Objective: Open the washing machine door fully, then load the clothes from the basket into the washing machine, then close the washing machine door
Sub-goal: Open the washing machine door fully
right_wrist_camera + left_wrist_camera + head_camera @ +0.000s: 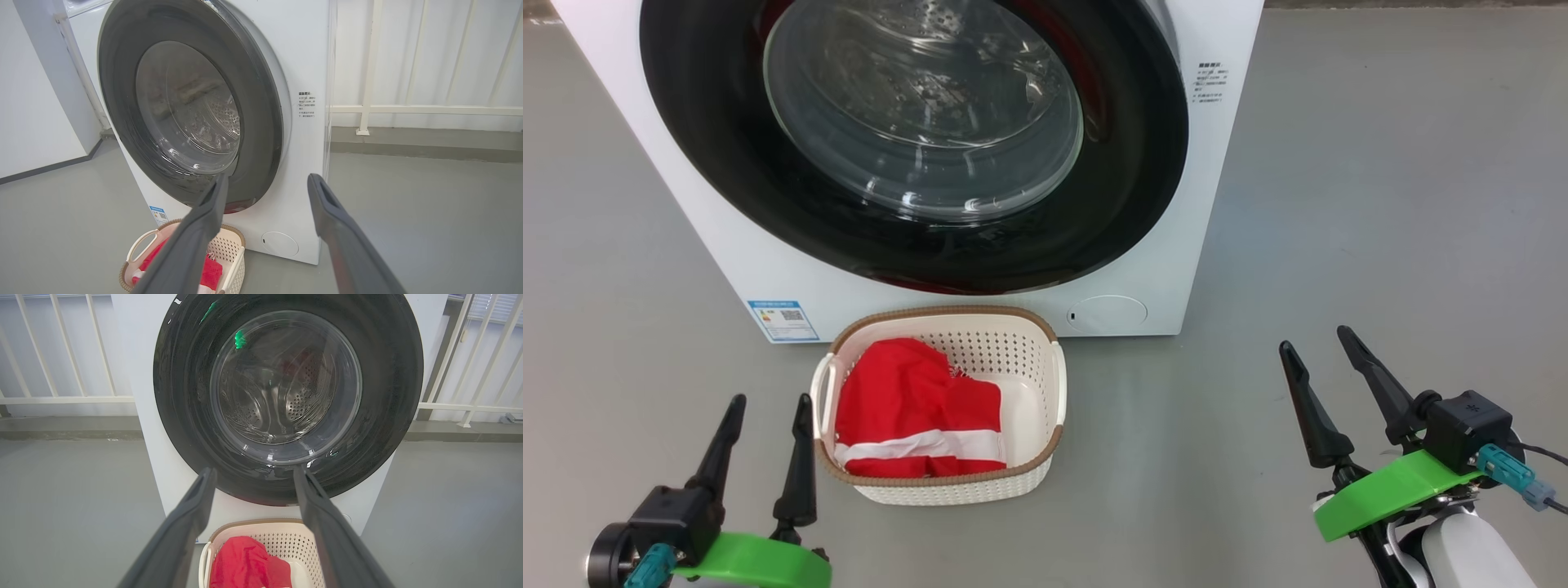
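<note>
Grey floor point(1380, 204). Washing machine door point(915, 139) likely stiff, slippery; hook its rim. Left gripper point(772, 400), right gripper point(1313, 337) spread, empty.

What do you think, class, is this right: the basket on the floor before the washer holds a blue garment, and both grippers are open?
Not quite: the garment is red, not blue, as the head view shows. The basket is on the floor before the washer, and the left gripper and right gripper are open.
</note>
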